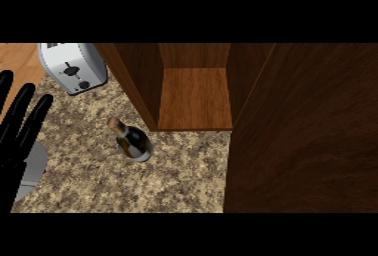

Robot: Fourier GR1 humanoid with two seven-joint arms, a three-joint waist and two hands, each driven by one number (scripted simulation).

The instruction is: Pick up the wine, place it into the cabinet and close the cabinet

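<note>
Head view — dark glass wine bottle (133, 142), speckled granite counter (96, 175)

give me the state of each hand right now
Left hand: open, fingers straight, resting at the left edge, holding nothing.
Right hand: not in view.

Left robot hand (18, 125) rests open at left edge, fingers up.
</note>
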